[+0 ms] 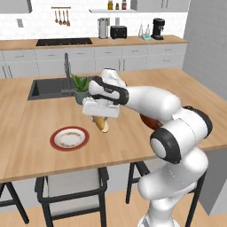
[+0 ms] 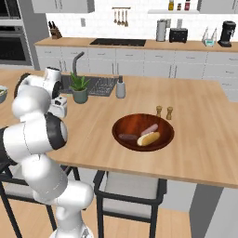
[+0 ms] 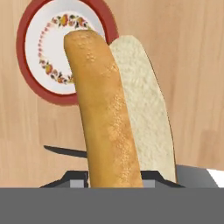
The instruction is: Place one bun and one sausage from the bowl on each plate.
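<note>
A light wooden island counter [image 1: 26, 128] fills the foreground, with a dark sink [image 1: 46, 88] and a potted plant [image 1: 81, 87] beyond the gripper [image 1: 101, 122]; white cabinets, a toaster [image 1: 118, 31] and a coffee maker [image 1: 158, 28] line the back wall. The gripper hangs above the wood, clamped narrowly on a bun [image 3: 116, 109] that points downward — the red-rimmed plate [image 1: 69, 138] sits just beside and below it. The bowl [image 2: 143, 131] lies well apart, behind the arm, holding another bun [image 2: 148, 138] and two sausages [image 2: 149, 129].
</note>
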Controlling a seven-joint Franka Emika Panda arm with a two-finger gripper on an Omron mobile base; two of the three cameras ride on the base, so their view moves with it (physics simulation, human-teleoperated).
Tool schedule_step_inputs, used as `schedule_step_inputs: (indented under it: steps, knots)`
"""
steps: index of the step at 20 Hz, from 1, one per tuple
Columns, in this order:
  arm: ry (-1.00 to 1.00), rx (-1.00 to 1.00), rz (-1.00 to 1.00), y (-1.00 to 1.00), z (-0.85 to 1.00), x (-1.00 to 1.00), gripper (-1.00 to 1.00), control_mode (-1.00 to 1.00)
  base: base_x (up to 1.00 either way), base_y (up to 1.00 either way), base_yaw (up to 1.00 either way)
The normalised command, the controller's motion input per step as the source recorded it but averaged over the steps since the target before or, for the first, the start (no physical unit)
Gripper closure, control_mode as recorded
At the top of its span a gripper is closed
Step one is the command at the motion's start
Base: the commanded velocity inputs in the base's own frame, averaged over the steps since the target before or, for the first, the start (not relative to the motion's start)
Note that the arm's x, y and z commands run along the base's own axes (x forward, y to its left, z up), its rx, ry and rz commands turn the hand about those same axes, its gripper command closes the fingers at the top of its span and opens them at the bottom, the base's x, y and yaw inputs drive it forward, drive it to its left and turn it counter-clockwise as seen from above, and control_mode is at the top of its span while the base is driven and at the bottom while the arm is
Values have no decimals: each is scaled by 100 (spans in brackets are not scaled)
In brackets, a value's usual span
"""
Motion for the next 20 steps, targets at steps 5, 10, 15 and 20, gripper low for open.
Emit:
schedule_step_inputs:
  steps: [5,10,15,20]
  knots:
    - [3,21,0,97,-34,18,100,-100,0,0,0]
    - [16,0,-9,84,-33,42,100,-100,0,0,0]
    - [18,0,-10,70,-36,55,100,-100,0,0,0]
    - [17,-1,-10,45,-44,68,100,-100,0,0,0]
